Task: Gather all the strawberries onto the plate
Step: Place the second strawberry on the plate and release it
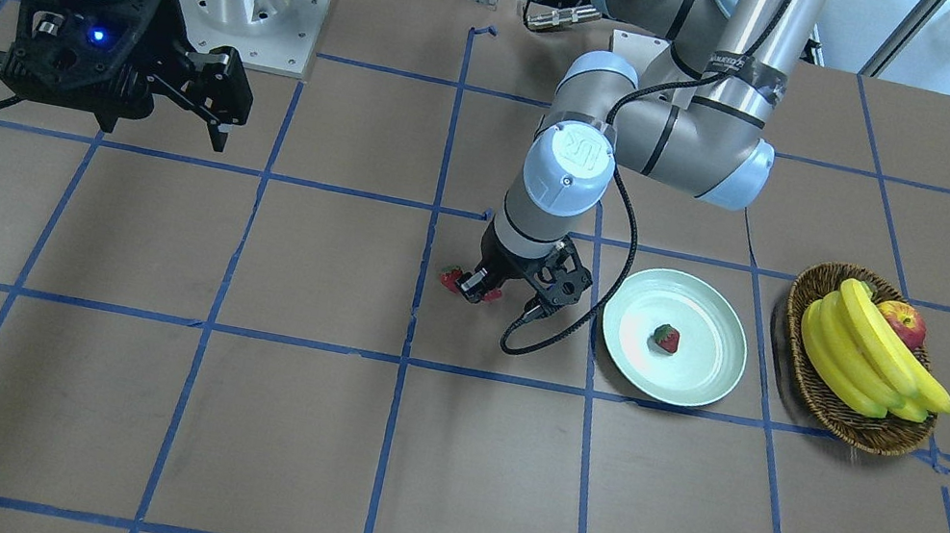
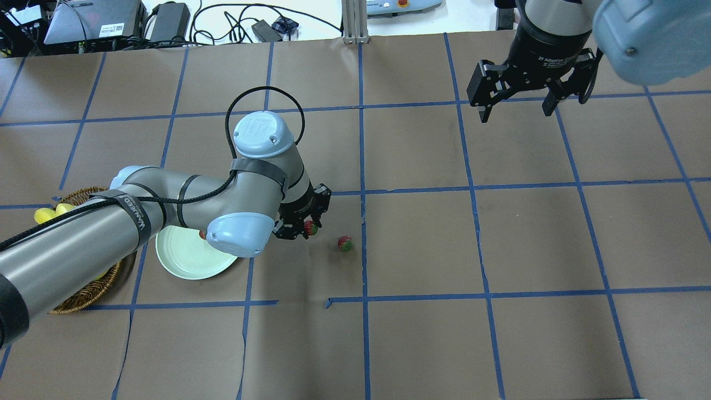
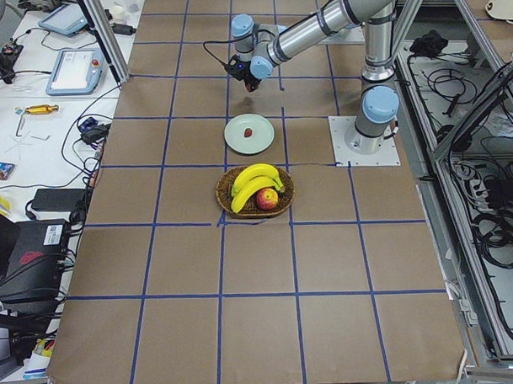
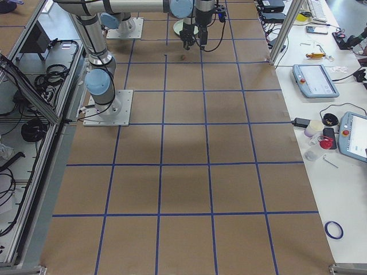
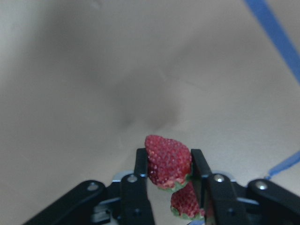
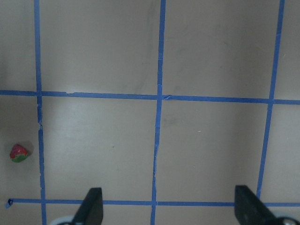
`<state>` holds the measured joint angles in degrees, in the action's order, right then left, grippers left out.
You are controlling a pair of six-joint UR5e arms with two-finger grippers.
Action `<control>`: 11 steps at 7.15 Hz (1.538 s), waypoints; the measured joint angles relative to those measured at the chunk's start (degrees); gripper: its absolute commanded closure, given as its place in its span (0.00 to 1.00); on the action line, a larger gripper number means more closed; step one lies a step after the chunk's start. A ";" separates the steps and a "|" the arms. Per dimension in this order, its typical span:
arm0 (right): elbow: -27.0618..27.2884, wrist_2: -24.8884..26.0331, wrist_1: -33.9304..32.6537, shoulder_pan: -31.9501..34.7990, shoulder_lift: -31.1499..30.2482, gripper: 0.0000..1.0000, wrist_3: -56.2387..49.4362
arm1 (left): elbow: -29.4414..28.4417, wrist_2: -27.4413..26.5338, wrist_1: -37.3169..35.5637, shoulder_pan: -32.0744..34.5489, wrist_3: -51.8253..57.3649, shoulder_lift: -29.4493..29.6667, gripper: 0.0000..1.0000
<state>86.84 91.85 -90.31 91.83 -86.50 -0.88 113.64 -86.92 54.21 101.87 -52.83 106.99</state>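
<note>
Left claw (image 2: 303, 227) clenched on held strawberry (image 5: 168, 159), probably just off the counter (image 2: 422, 244). Plated strawberry (image 1: 666, 338) in plate (image 1: 710, 372). Loose strawberry (image 2: 345, 243) nearby. Right claw (image 2: 515, 110) released.

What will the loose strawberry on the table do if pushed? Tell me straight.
The loose strawberry is small and rounded on the flat table, so a push would probably roll or skid it. It is likely light: the left hand holds a similar strawberry in a narrow pinch. Its tapered shape might squirt out if gripped off-centre.
</note>
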 measured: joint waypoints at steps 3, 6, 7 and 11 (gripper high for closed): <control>0.00 0.00 -0.04 0.01 0.15 0.00 0.00 | 0.51 -4.77 5.59 -9.29 17.22 -1.42 0.93; 0.00 -0.01 -0.04 0.01 0.18 0.00 0.00 | 2.45 -6.54 5.98 -16.24 28.26 -1.67 0.13; 0.00 -0.03 -0.04 0.04 0.19 0.00 0.00 | 2.95 -6.46 5.95 -16.71 28.66 -1.69 0.00; 0.00 -0.03 -0.04 0.10 0.21 0.00 0.02 | 0.78 -4.64 4.77 -8.76 15.14 -3.27 0.00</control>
<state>86.84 91.82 -90.35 91.93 -86.29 -0.86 114.41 -91.56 58.98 93.12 -37.68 103.73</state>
